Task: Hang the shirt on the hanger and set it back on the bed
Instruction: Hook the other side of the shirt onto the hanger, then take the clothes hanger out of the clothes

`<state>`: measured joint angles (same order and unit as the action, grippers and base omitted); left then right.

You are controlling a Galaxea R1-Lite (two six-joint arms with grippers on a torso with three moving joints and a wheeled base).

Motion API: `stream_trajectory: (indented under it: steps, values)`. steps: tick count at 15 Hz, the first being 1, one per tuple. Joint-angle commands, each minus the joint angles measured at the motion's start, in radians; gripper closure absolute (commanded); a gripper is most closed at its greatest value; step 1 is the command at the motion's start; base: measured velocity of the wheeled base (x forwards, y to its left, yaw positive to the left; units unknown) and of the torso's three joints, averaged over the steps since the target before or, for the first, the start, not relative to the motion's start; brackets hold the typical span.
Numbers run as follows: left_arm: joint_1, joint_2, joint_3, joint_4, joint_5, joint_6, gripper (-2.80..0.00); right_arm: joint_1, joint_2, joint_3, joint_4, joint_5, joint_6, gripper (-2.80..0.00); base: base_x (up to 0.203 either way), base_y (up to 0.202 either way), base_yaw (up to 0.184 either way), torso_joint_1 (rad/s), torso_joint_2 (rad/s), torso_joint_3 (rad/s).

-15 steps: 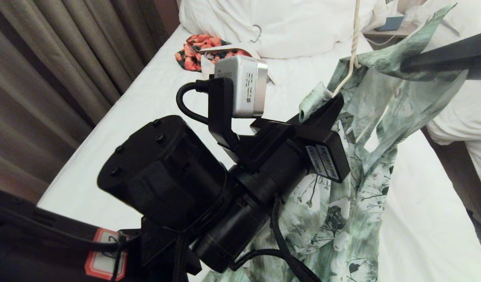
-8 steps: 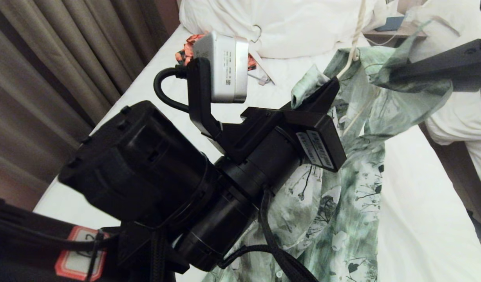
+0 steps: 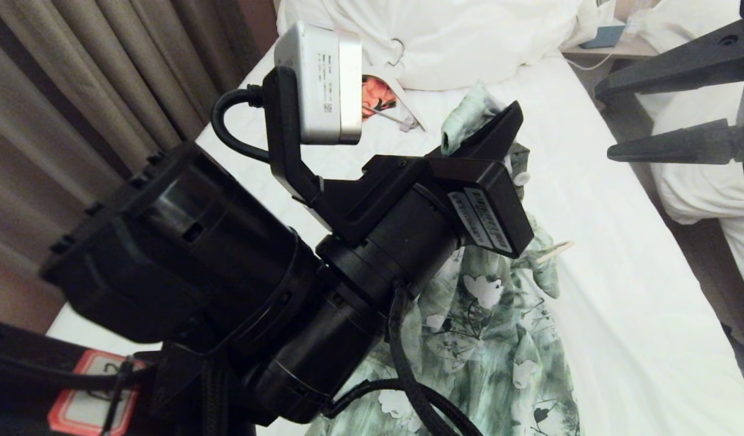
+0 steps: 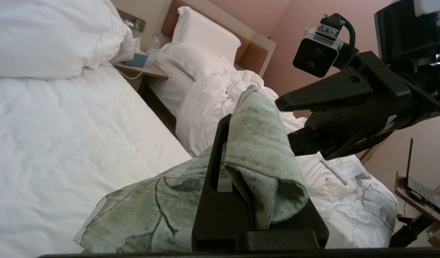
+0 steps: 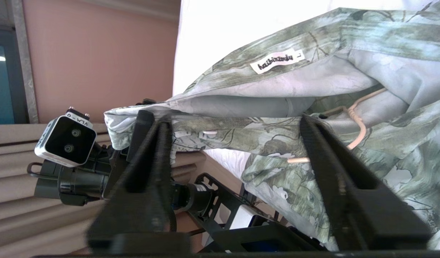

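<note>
Shirt (image 3: 499, 339) slumped on the bed (image 3: 620, 254), hanger (image 5: 356, 125) inside the collar, its tip poking out at 3 o'clock. Left gripper (image 3: 469, 136) at 12 o'clock is clamped on a shirt fold, apparently to keep the collar up. Right gripper (image 3: 611, 124) at 2 o'clock: jaws apart, empty.

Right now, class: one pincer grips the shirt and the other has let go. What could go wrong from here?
1. The left pincer pinches only a bunched fold of the shirt; pulling may drag it off the hanger.
2. The right pincer hangs open beside it and could snag loose cloth.
3. The shirt lies crumpled on the bed, so it may settle unevenly.
</note>
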<state>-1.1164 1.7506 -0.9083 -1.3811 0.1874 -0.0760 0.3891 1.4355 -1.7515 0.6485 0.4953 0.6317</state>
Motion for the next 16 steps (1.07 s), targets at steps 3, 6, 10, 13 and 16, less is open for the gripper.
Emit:
stream_trajectory:
  steps: [3, 6, 10, 13, 16]
  values:
    - [0.0, 0.004, 0.002, -0.007, 0.001, -0.001, 0.0, -0.001, -0.001, 0.001, 0.003, 0.002, 0.005, -2.8, 0.0, 0.0, 0.0, 0.0, 0.0, 0.0]
    - [0.0, 0.006, 0.002, -0.007, 0.001, -0.001, 0.0, 0.0, 0.003, 0.013, 0.006, -0.018, 0.006, -2.8, 0.0, 0.0, 0.0, 0.0, 0.0, 0.0]
    - [0.001, 0.006, 0.002, -0.006, 0.0, 0.001, 0.0, 0.002, 0.01, 0.013, 0.077, -0.081, 0.008, 0.0, 0.0, 0.0, 0.0, 0.0, 0.0, 0.0]
    - [0.001, 0.006, 0.002, -0.006, 0.0, -0.001, 0.0, 0.004, 0.021, 0.016, 0.185, -0.153, 0.0, 0.0, 0.0, 0.0, 0.0, 0.0, 0.0, 0.0]
    - [0.001, 0.013, 0.0, -0.004, 0.001, 0.001, 0.0, 0.058, 0.036, 0.013, 0.32, -0.346, -0.129, 0.0, 0.0, 0.0, 0.0, 0.0, 0.0, 0.0]
